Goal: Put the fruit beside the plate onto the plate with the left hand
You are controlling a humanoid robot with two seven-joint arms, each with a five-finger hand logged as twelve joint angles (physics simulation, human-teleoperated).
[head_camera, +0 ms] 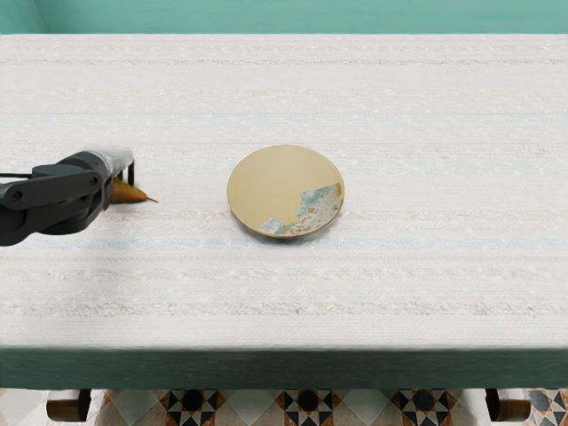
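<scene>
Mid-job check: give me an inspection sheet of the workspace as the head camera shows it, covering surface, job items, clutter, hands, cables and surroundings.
Surface: table under a white textured covering, with a green front edge.
Job's things: plate near the centre, with no fruit on it. The brown fruit lies to its left, apart from it and partly hidden by the hand.
Clutter: nothing seen.
Grippers: left hand is over the fruit; whether it grasps it cannot be told. The right hand is not in view.
Cables: nothing seen.
Surroundings: teal wall behind the table; patterned floor tiles below its front edge.
</scene>
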